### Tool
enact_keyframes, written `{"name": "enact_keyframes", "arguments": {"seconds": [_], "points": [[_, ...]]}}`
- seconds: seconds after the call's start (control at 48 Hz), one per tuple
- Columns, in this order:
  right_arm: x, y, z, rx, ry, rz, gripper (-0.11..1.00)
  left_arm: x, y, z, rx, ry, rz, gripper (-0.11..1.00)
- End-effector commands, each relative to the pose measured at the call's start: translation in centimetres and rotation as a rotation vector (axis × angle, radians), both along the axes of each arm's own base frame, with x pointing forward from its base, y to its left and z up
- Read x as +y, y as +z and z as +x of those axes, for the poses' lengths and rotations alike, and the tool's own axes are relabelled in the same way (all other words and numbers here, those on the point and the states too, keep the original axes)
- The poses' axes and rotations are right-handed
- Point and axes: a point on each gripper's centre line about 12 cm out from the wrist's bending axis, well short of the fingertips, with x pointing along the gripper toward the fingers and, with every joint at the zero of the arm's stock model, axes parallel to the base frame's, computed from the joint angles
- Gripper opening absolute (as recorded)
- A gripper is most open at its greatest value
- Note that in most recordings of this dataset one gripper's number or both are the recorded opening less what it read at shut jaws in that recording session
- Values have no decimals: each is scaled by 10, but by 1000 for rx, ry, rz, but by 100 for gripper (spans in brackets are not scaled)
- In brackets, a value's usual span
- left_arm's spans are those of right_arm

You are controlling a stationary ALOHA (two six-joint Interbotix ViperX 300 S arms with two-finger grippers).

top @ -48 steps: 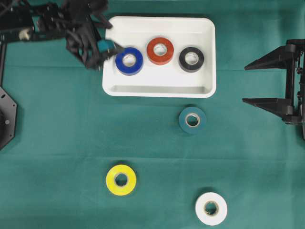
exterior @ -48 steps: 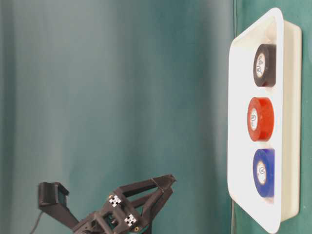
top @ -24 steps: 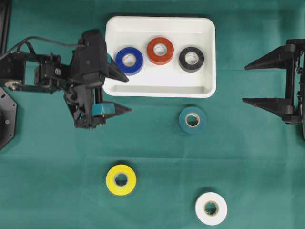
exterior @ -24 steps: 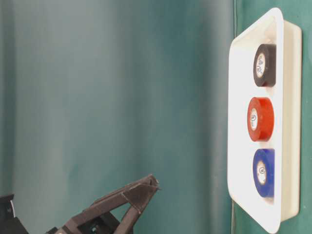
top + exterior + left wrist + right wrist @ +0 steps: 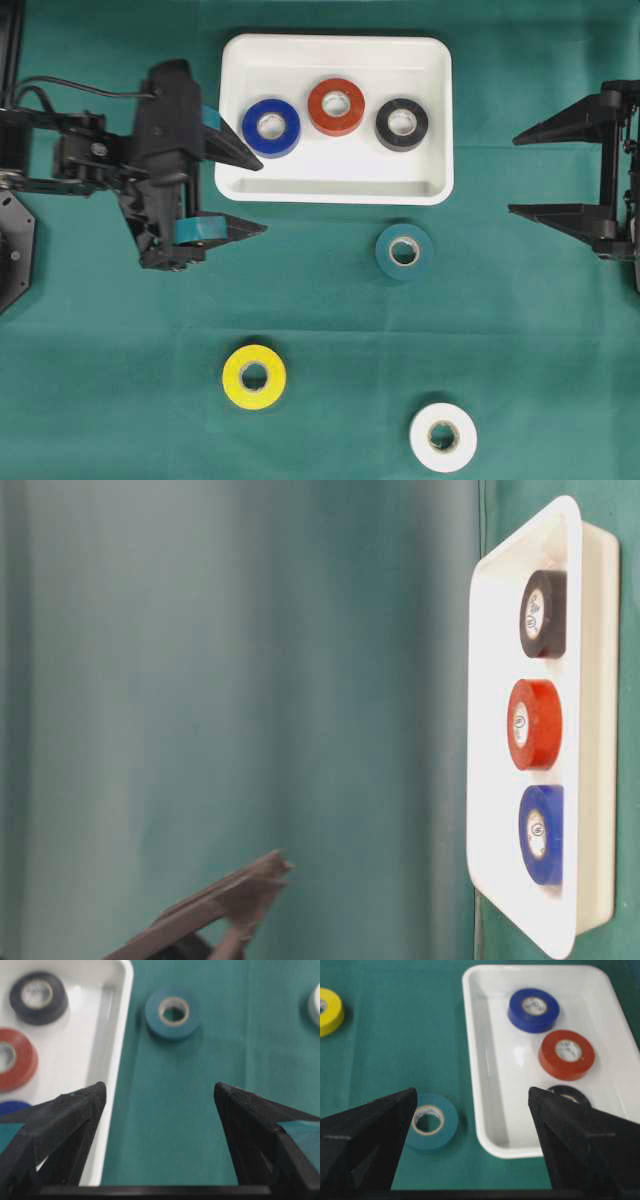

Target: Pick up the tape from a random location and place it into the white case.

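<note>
Three tapes, blue (image 5: 271,127), red (image 5: 336,106) and black (image 5: 402,124), lie in the white case (image 5: 432,183) at the top middle of the overhead view. My left gripper (image 5: 250,194) at the left and my right gripper (image 5: 518,175) at the right edge both stand wide apart, holding nothing. Below the case, the teal tape (image 5: 404,251), yellow tape (image 5: 254,376) and white tape (image 5: 443,437) lie on the green cloth (image 5: 330,330).

Green cloth (image 5: 120,380) over the table, evenly lit

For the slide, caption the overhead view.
Open left gripper beside white case holding three tape rolls; three more rolls on the cloth.
</note>
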Motion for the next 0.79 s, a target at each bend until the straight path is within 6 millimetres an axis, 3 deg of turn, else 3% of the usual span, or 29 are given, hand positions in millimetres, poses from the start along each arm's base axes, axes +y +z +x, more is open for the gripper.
{"name": "enact_keyframes", "arguments": {"seconds": [0.0, 0.438, 0.771], "points": [[0, 15, 1, -39, 2, -10, 87, -1, 19, -7, -75, -3, 8, 87], [0, 33, -15, -83, -10, -16, 87, -4, 44, -59, -248, -7, 21, 87], [5, 28, -24, -78, 14, -15, 87, -6, 55, -101, -364, -6, 26, 87]]}}
